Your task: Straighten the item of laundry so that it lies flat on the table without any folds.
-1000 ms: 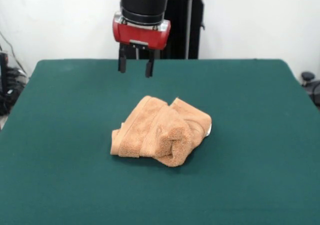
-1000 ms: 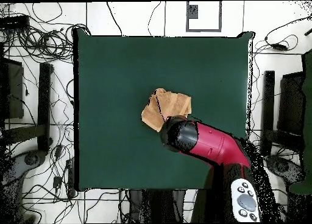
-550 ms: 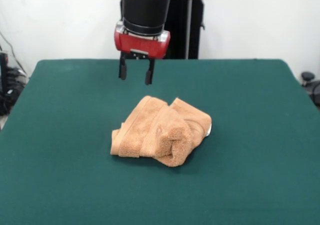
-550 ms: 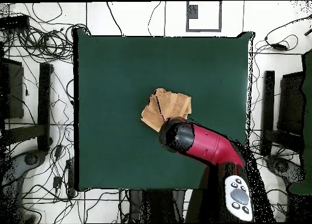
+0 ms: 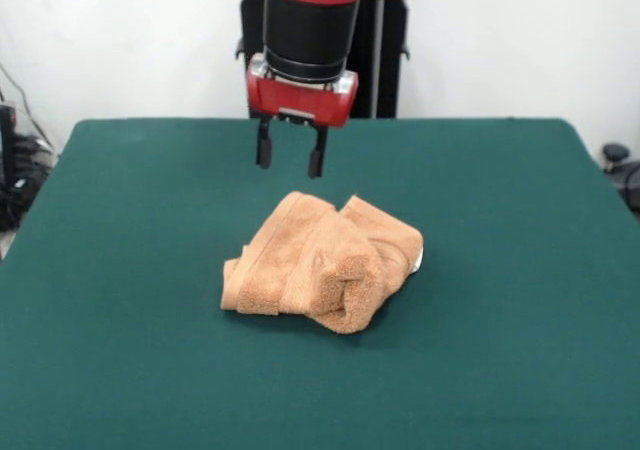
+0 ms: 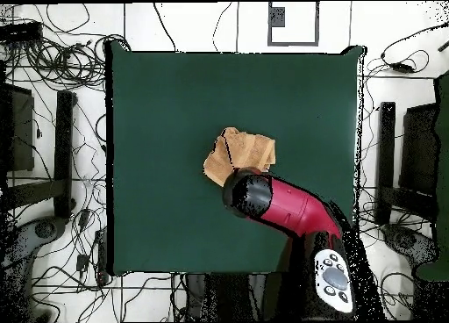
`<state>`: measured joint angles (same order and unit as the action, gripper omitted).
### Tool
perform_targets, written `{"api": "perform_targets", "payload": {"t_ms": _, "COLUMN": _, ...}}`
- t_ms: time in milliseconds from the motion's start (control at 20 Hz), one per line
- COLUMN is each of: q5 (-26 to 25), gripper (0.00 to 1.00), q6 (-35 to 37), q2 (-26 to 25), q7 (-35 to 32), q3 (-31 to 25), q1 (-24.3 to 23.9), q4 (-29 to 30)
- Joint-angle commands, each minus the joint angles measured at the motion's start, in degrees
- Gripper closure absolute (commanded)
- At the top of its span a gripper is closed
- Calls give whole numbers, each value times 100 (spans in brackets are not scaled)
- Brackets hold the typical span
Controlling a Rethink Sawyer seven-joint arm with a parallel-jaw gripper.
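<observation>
The item of laundry is an orange-tan terry towel, crumpled into a folded heap near the middle of the dark green table. A small white tag peeks out at its right side. My gripper hangs open above the table, just behind the heap's far edge and clear of the cloth, with nothing between its fingers. In the overhead view the towel shows in part, and the red arm covers its near edge and hides the gripper.
The green table stretches wide on every side of the heap. Beyond its edges the floor holds tangled cables and dark equipment stands.
The gripper has come down and shifted to the right in the front view, closer to the towel's far edge. The towel has not moved.
</observation>
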<state>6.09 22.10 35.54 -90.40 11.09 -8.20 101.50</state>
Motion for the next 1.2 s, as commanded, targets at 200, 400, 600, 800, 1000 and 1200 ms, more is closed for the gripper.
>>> {"api": "perform_targets", "payload": {"t_ms": 200, "q5": 1156, "gripper": 0, "q6": -78, "q2": -248, "q7": -2541, "q3": 197, "q1": 395, "q4": 140}}
{"api": "perform_targets", "payload": {"t_ms": 400, "q5": 1410, "gripper": 0, "q6": -121, "q2": -300, "q7": -2701, "q3": 363, "q1": 528, "q4": 205}}
{"api": "perform_targets", "payload": {"t_ms": 600, "q5": 1580, "gripper": 0, "q6": -170, "q2": -420, "q7": -2899, "q3": 489, "q1": 630, "q4": 181}}
{"api": "perform_targets", "payload": {"t_ms": 800, "q5": 1643, "gripper": 0, "q6": -215, "q2": -554, "q7": -2991, "q3": 522, "q1": 649, "q4": 80}}
{"api": "perform_targets", "payload": {"t_ms": 1000, "q5": 1611, "gripper": 0, "q6": -388, "q2": -670, "q7": -2989, "q3": 450, "q1": 637, "q4": 22}}
{"api": "perform_targets", "payload": {"t_ms": 1200, "q5": 1507, "gripper": 0, "q6": -576, "q2": -852, "q7": -2904, "q3": 392, "q1": 612, "q4": -49}}
